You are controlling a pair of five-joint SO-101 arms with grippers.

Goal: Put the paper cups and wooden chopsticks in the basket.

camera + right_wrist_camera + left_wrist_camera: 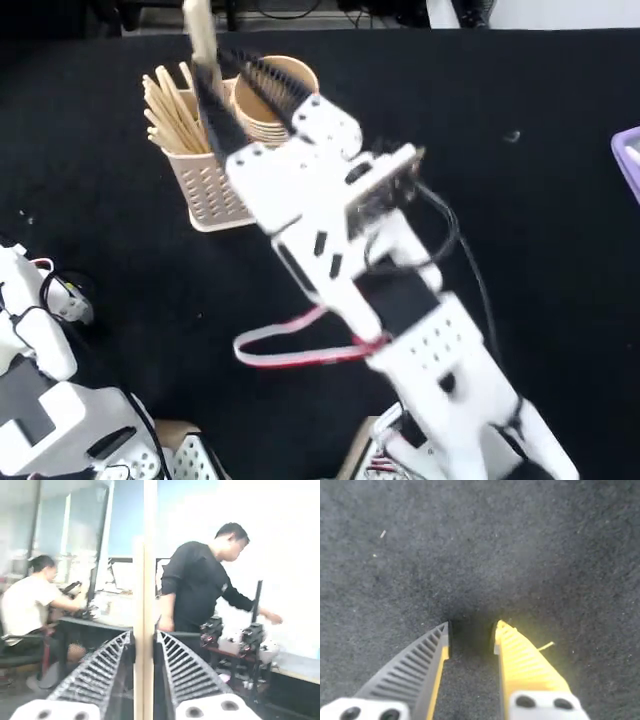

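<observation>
Step in hand: the delivery of 2 wooden chopsticks to the basket is judged to be under way, and the release is not yet made.
Right gripper: it is held over the basket, between the chopstick bundle and the paper cups. Its 2 jaws are pressed onto the held chopsticks, 1 on each side.
Held chopsticks: they are pinched partway along and stand roughly upright. Their free ends rise above the jaws and their lower ends are hidden behind them.
Basket: a beige perforated holder is set on the black cloth, toward the far left of the table.
Chopstick bundle: it is stood in the basket's left part and fans outward.
Paper cups: a nested stack is placed just beside the bundle. It appears to sit inside the basket, though its base is covered by the arm.
Left gripper: it is held close above bare cloth, its jaws slightly spread and nothing between them.
Left arm: it is parked at the near left corner, well apart from the basket.
Progress: the task is judged nearly complete, since no loose cup or chopstick is seen on the cloth.
Next move: the held chopsticks are to be lowered upright into the bundle's side. The jaws are to be spread only once their tips are inside the rim, and the stacked cups are not to be knocked.
</observation>
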